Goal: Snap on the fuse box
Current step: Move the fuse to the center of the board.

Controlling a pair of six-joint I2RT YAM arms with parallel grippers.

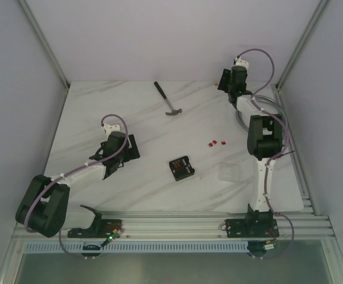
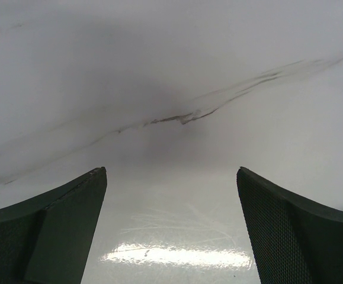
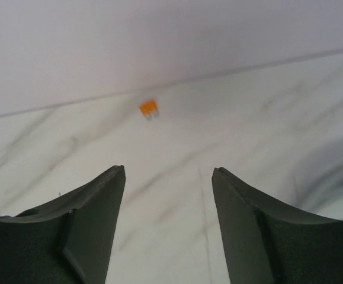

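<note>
The fuse box (image 1: 182, 167), a small black square with orange fuses inside, lies open on the marble table near the middle. A faint clear square cover (image 1: 230, 172) lies to its right. My left gripper (image 1: 131, 148) is open and empty, left of the box, low over bare table (image 2: 171, 171). My right gripper (image 1: 224, 78) is open and empty at the far right corner, far from the box; its wrist view (image 3: 168, 171) shows one orange fuse (image 3: 149, 108) ahead by the wall.
A hammer (image 1: 167, 99) lies at the back middle. Three small red fuses (image 1: 216, 143) lie right of centre. A tiny orange fuse (image 1: 217, 85) sits by the back wall. Grey cables (image 1: 278, 106) loop at the right edge.
</note>
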